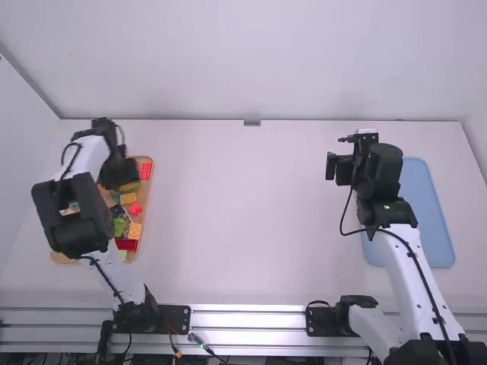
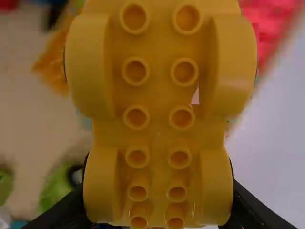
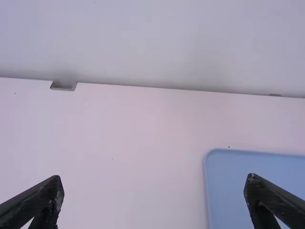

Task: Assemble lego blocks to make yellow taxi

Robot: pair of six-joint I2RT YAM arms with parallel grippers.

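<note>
Left gripper [image 1: 122, 175], jaws clamping yellow block [image 2: 158, 114], right gripper [image 1: 332, 166], jaws wide apart

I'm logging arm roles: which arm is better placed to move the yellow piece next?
Left, likely: the left gripper holds the yellow piece; the right gripper is open, far from it.

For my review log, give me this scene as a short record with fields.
Left gripper: shut on the yellow base
Base: wheeled, hollow tubes facing the wrist camera
Left gripper position: over the brown tray
Brown tray contents: loose blocks, mixed colours
Right gripper: open, fingers apart, nothing between them
Far right: blue tray
</note>
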